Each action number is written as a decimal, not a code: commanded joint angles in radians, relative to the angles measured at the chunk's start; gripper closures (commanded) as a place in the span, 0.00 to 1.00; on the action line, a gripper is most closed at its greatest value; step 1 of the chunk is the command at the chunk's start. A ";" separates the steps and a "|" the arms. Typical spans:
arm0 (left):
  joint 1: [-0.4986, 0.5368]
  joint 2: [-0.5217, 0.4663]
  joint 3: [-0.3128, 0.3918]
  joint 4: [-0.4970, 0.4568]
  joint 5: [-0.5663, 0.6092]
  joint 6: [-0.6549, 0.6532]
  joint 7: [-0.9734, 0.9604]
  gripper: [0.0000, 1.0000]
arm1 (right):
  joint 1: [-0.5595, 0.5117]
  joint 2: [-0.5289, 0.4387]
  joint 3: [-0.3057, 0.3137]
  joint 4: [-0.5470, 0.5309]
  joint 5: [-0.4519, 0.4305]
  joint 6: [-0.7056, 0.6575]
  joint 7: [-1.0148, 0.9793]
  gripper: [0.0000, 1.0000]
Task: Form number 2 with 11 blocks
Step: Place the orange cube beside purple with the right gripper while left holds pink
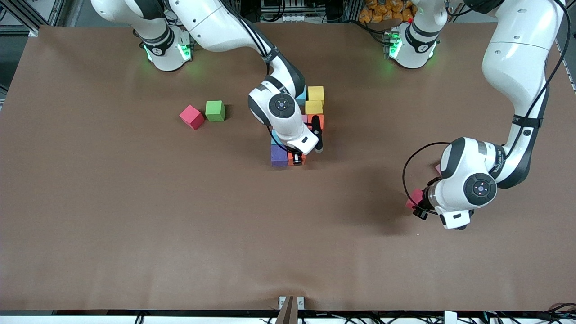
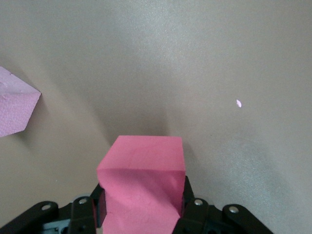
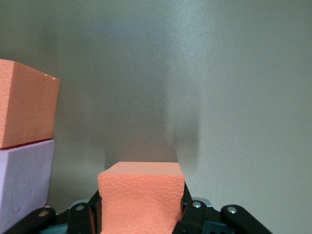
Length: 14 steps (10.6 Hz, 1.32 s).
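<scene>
My right gripper [image 1: 297, 158] [image 3: 141, 207] is shut on an orange block [image 3: 141, 195] at the camera-side end of the block cluster, beside a dark purple block [image 1: 279, 155]. The right wrist view shows another orange block [image 3: 24, 109] beside a pale purple one [image 3: 22, 187]. Two yellow blocks [image 1: 315, 93] [image 1: 313, 107], a blue one [image 1: 301, 95] and an orange one [image 1: 317, 120] show past the arm. My left gripper [image 1: 422, 205] [image 2: 141, 207] is shut on a deep pink block [image 1: 414, 198] [image 2: 142, 183] toward the left arm's end of the table. A pale pink block [image 1: 438, 168] [image 2: 14, 107] lies close by.
A deep pink cube [image 1: 192, 117] and a green cube [image 1: 215, 110] sit side by side toward the right arm's end of the table. The right arm's wrist hides the middle of the cluster. Brown tabletop [image 1: 180, 234] stretches toward the front camera.
</scene>
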 commanded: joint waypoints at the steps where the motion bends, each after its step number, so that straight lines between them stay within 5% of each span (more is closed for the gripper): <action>1: -0.002 -0.005 -0.004 0.012 0.019 0.003 -0.011 0.70 | -0.007 -0.003 0.008 -0.018 0.016 0.027 -0.031 0.55; 4: -0.002 -0.002 -0.004 0.012 0.019 0.003 -0.012 0.70 | -0.007 -0.004 0.008 -0.018 0.016 0.027 -0.031 0.47; 9: -0.015 -0.002 -0.004 0.012 0.019 0.003 -0.014 0.70 | -0.003 -0.006 0.008 -0.019 0.018 0.016 -0.017 0.02; 14: -0.019 -0.011 -0.010 0.012 0.017 0.003 -0.014 0.70 | -0.004 -0.018 0.009 -0.038 0.021 0.020 -0.014 0.00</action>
